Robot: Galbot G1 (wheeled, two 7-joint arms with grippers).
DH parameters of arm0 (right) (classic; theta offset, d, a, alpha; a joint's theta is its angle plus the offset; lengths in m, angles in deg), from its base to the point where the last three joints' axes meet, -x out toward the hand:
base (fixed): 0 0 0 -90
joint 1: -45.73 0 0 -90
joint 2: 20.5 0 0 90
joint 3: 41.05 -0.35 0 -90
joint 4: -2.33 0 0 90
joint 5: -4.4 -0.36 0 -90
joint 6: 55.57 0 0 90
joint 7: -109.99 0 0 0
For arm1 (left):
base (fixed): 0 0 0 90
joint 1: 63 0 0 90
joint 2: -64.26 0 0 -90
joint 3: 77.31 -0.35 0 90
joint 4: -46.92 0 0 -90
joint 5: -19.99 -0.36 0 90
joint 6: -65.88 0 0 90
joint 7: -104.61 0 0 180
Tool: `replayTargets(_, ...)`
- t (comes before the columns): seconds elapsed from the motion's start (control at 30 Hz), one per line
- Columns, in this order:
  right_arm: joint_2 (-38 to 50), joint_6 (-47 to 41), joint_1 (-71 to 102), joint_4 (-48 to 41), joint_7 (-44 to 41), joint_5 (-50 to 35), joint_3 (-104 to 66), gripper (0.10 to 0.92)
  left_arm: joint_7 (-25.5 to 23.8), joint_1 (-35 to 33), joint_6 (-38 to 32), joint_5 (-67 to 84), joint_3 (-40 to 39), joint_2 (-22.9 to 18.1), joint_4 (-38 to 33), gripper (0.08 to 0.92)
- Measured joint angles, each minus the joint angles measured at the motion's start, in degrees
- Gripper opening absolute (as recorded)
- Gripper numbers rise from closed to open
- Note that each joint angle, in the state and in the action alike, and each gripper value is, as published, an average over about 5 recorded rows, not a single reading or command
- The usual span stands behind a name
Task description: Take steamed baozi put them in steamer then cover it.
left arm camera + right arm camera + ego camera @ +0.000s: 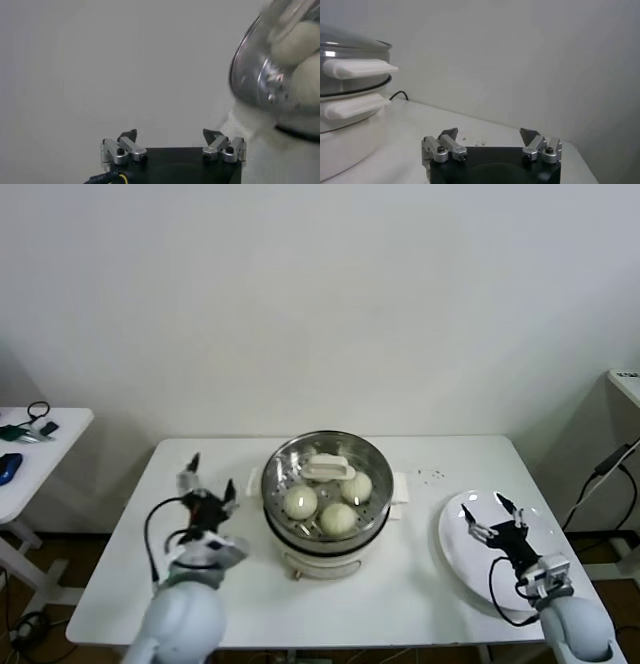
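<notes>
Glass and steel make the cover (327, 467) the one thing on this worktop (420, 584) I'd worry about: rigid, smooth, breakable, and probably heavier than it looks. It sits on the steamer (326, 502) at the middle of the worktop, and its white handle (328, 468) at the centre is the obvious place to take hold, since the metal rim looks slippery and offers little purchase. Under the glass I can count three steamed baozi (338, 518) clearly; a fourth may be hidden beneath the handle, I can't say. They look soft and light, easily dented by a hard squeeze, so a gentle pinch around the sides would suit them.

Neither arm is touching anything. The left gripper (208, 500) hovers just beside the steamer on its left, fingers (129, 136) spread wide with nothing between them. The right gripper (494, 514) hangs over the white plate (455, 549), which lies well apart to the right, its fingers (449, 134) likewise spread and holding nothing.
</notes>
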Motion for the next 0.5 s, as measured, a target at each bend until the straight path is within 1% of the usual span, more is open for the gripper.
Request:
replayTargets(0.1, -0.23, 0.04, 0.34, 0.43, -0.09, -0.10, 0.04, 0.823, 1.70, -3.43, -3.94, 10.24, 6.43, -0.61, 0.75, 0.823)
replayTargets(0.23, -0.54, 0.21, 0.91, 1.08, -0.22, -0.30, 0.00, 0.823, 3.13, -7.56, -13.33, 22.22, 13.27, -1.97, 2.44, 0.823)
replayTargets(0.37, -0.89, 0.36, 1.41, 1.79, -0.33, -0.87, -0.09, 0.823, 3.86, -10.26, -23.20, 30.86, 17.76, -3.37, 4.64, 0.823)
replayTargets(0.5, -1.04, 0.49, 1.87, 2.37, -0.29, -1.38, -0.38, 0.823, 3.96, -11.88, -30.24, 36.23, 20.54, -4.77, 6.84, 0.823)
